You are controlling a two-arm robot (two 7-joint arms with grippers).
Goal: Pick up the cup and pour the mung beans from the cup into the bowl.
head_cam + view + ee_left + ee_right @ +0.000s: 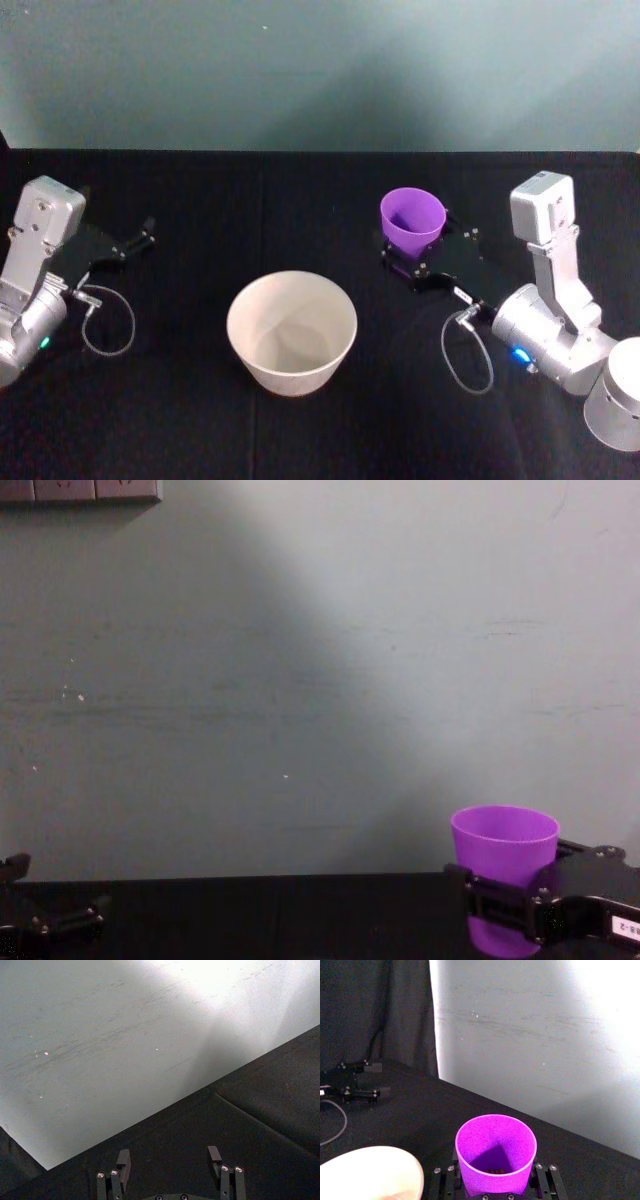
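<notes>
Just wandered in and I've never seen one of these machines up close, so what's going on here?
The robot's right gripper is closed around an upright purple cup, which is behind and to the right of a pale bowl on the black table. Nothing has been poured yet: the bowl looks empty. The left gripper sits open and idle at the left of the table.

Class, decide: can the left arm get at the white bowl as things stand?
Probably yes: only bare black cloth lies between the open left tool and the bowl, nothing blocking.
</notes>
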